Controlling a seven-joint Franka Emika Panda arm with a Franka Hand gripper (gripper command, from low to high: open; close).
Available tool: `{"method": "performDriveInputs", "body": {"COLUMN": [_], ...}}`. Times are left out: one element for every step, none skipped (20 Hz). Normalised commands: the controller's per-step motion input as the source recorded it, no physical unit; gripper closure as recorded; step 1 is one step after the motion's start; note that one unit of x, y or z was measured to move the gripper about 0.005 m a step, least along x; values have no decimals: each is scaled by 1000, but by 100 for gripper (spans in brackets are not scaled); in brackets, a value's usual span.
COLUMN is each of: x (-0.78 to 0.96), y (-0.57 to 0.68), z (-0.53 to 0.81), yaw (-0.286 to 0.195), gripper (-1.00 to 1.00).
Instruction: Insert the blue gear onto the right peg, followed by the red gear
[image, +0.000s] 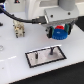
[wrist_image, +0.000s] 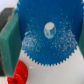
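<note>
In the exterior view, the white arm's gripper (image: 59, 33) hangs above the grey black-bordered plate (image: 45, 56), jaws clamped on the wide flat bright-blue toothed gear (image: 60, 34). Wrist view: that gear (wrist_image: 47, 35) fills the frame, with the small bright-red gear (wrist_image: 19, 74) just beside it.

blue gear (wrist_image: 46, 34): wide, flat, bright blue toothed disc with a pale centre hole, held up off the table at the exterior view's right, above and right of the plate
red gear (image: 60, 27): small, bright red, on the table behind the held blue gear, partly hidden by it in the exterior view; a red toothed edge shows beside it in the wrist view
right peg (image: 51, 50): thin dark upright pin on the grey, black-bordered plate, bare
</note>
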Motion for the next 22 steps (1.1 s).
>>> {"method": "performDriveInputs", "body": {"x": [677, 683, 686, 674, 674, 671, 649, 629, 583, 554, 529, 511, 471, 417, 369, 317, 283, 246, 223, 214, 206, 206], "y": [-46, -46, -60, -71, -80, -109, -129, -134, -131, -143, -151, -163, -189, -209, -209, -209, -214, -223, -211, -237, -257, -286], "z": [271, 251, 240, 243, 217, 200, 169, 117, 97, 60, 20, 0, 0, 0, 0, 0, 0, 0, 0, 0, 0, 0], "yaw": [0, 0, 0, 0, 0, 0, 0, 0, 0, 0, 0, 0, 0, 0, 0, 0, 0, 0, 0, 0, 0, 0], "gripper": [100, 100, 100, 100, 100, 100, 100, 100, 100, 100, 100, 100, 100, 100, 100, 100, 100, 100, 100, 100, 100, 100]}}
